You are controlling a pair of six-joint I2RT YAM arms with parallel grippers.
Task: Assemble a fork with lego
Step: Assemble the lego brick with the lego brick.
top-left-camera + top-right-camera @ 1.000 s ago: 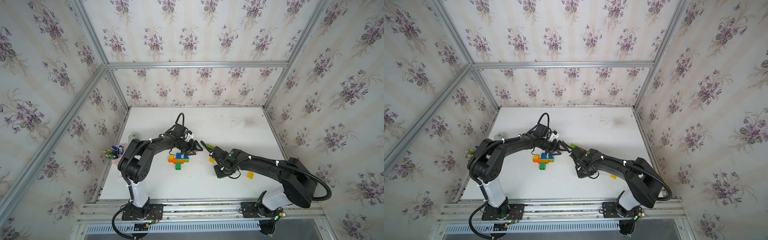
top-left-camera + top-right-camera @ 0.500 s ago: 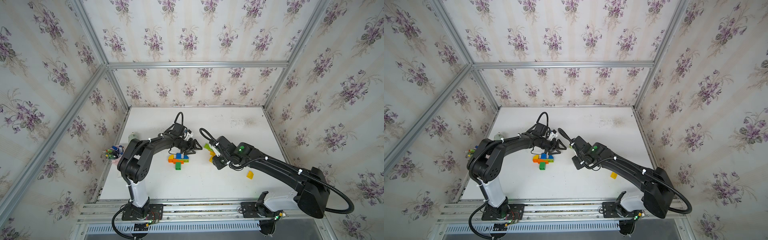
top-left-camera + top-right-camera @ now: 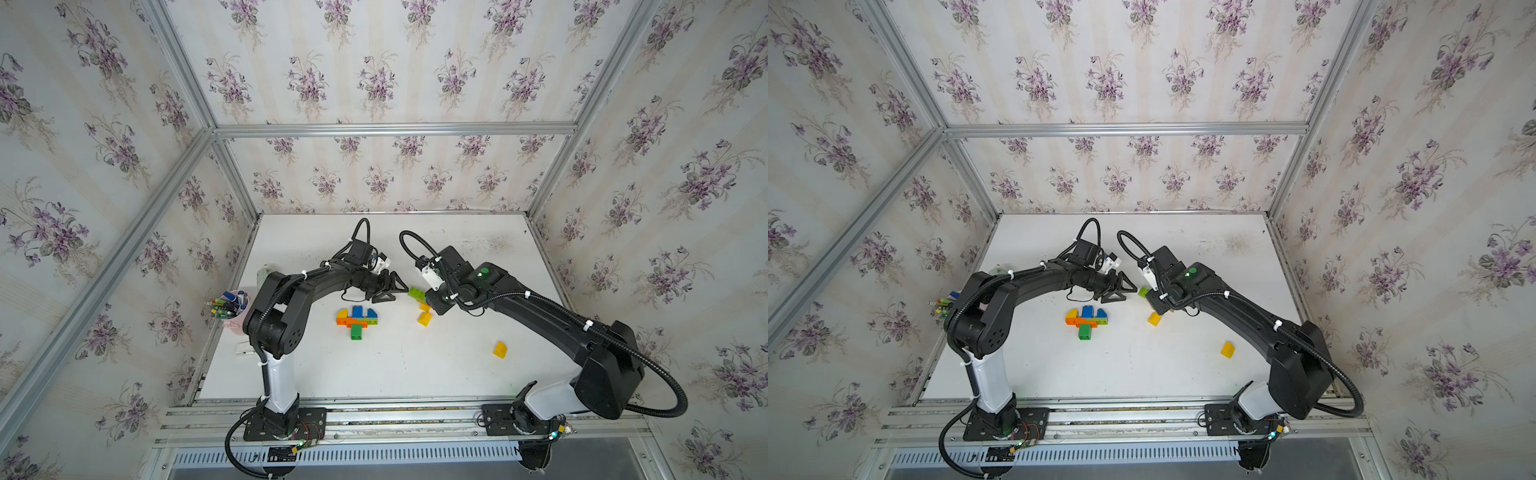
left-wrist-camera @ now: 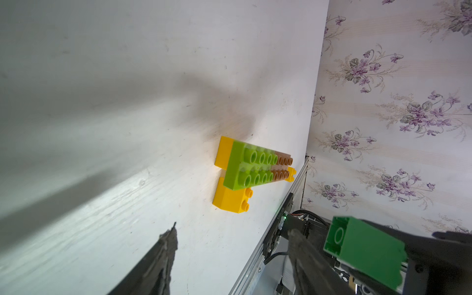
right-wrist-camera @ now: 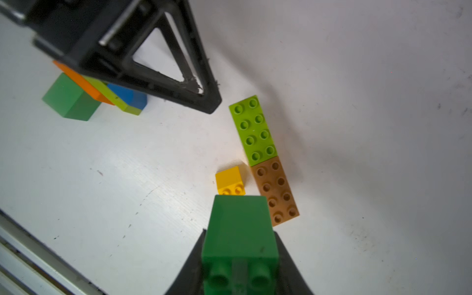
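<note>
A partly built lego piece (image 3: 357,318) (image 3: 1087,318) of orange, blue, lime and dark green bricks lies mid-table. My left gripper (image 3: 395,289) (image 4: 233,242) hovers open just behind it, holding nothing. My right gripper (image 3: 432,305) (image 5: 240,255) is shut on a dark green brick (image 5: 240,229) (image 4: 365,252). Under it lie a lime brick (image 5: 252,130) (image 3: 417,294) joined end to end with a brown brick (image 5: 277,191), and a small yellow brick (image 5: 229,180) (image 3: 424,319) beside them.
Another yellow brick (image 3: 500,349) (image 3: 1227,349) lies alone toward the front right. A pink cup of marker pens (image 3: 230,305) stands at the table's left edge. The two grippers are close together above the table's middle.
My right arm has carried the dark green brick away from the front, toward the lime and brown bricks. The left gripper has stayed where it was, still open.
</note>
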